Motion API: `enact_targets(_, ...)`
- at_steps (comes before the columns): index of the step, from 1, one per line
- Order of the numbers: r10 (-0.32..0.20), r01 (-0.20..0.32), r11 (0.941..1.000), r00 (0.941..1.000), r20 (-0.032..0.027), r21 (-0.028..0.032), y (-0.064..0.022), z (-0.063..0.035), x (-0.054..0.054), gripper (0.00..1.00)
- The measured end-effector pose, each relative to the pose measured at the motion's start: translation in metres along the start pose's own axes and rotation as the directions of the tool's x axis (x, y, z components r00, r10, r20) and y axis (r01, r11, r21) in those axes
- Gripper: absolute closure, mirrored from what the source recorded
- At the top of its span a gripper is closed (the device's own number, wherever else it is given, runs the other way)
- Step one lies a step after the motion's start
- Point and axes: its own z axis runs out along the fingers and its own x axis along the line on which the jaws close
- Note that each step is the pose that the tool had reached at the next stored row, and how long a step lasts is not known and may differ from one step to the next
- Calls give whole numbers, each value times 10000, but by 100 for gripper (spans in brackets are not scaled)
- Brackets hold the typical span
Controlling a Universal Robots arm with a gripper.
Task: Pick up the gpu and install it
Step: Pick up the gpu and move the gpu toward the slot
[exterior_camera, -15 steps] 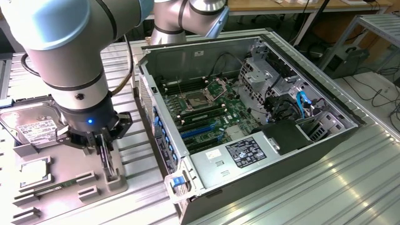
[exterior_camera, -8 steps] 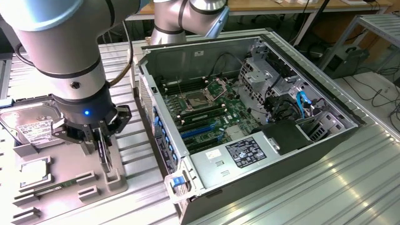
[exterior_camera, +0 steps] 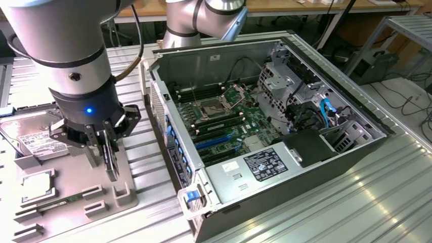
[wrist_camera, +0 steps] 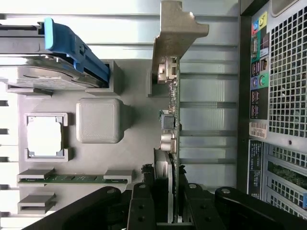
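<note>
The wrist view shows the gpu [wrist_camera: 176, 124] stood on edge and clamped at one end by the gripper [wrist_camera: 171, 196], which is closed on its two faces. Its long axis runs straight out from the gripper to the pale bracket [wrist_camera: 178, 33] at the far end. In the exterior view the card is held upright over the grey tray [exterior_camera: 74, 187], to the exterior view's left of the open computer case [exterior_camera: 196, 66]. It seems just clear of its slot, though this cannot be made out for certain.
</note>
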Motion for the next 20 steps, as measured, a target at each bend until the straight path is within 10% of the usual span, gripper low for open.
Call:
enact_targets(15,0,0,10000,10000,-1,4,19,-478,-3,72)
enact_targets(16,0,0,10000,10000,1,11,26,-630,-4,72)
enact_targets(17,-2,2,9998,10000,-2,183,36,-761,-5,72)
enact_targets(20,-2,2,9997,10000,-3,262,64,-1253,-8,72)
